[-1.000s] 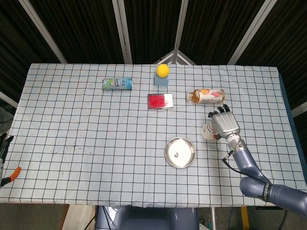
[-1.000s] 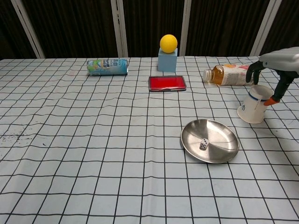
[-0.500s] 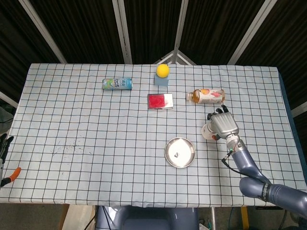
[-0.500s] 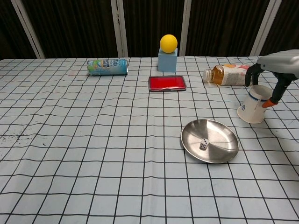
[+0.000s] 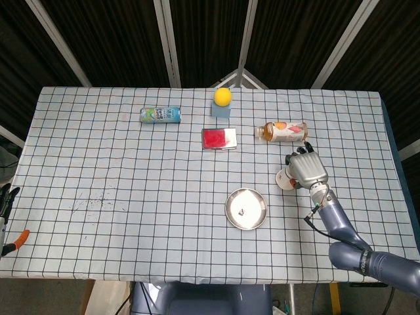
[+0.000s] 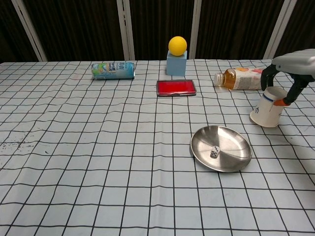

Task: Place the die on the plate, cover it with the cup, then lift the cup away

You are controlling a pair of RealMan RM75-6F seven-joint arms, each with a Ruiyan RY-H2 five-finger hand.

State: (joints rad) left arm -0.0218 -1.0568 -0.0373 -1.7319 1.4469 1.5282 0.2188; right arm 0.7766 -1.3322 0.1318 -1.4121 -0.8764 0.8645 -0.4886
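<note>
Since the earlier frames the cup [image 6: 268,109] has tipped a little further and risen at one edge, with my right hand [image 6: 294,70] closed around its upper part; everything else is where it was.

Left to right: a can [image 6: 112,70] lies on its side far left. A yellow ball [image 6: 177,45] sits on a blue block [image 6: 176,63] at far centre, with a red tin [image 6: 175,87] just nearer. The plate [image 6: 234,158] is near centre-right, and the die [image 6: 215,152] already rests in it. A bottle [image 6: 239,78] lies on its side far right. My right hand grips the cup, fingers wrapped on both sides, the cup tilted with its mouth toward the table.

Key relation: the plate lies to the left of and nearer than my right hand, close by. My left hand is far from the cup, so the right one does this. Next judged step: carry the cup left and nearer, mouth down, over the die.
</note>
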